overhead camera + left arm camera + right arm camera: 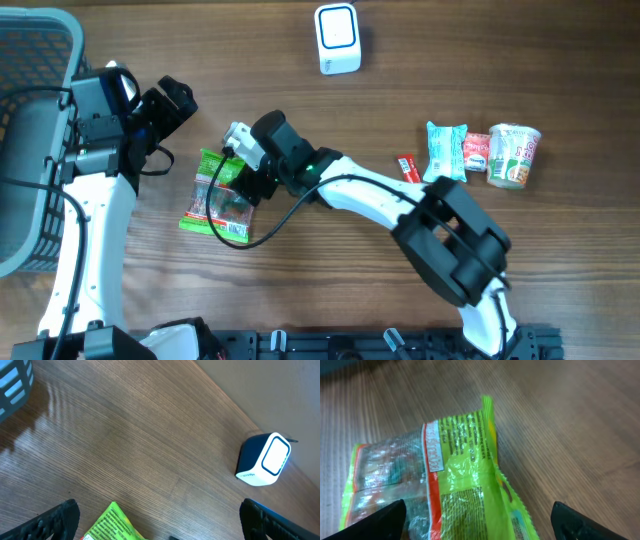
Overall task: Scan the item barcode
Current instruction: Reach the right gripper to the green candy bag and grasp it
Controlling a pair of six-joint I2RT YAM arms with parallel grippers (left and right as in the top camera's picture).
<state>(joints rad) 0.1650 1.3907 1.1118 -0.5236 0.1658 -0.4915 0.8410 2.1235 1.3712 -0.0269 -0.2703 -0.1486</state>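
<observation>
Overhead alone shows snacks [447,150] at right. Right wrist: right gripper [477,512] spread wide over green packet [445,460], holding nothing. Left wrist: left gripper [160,515] wide, empty, scanner [263,459] at right.

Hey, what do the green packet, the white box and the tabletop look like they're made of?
Green packet: thin glossy plastic film, judging by its crinkles, glare and a see-through window.
White box: probably hard moulded plastic, smooth, with rounded corners.
Tabletop: wood or wood-look laminate, satin; grain lines run across it, with soft reflections.
</observation>
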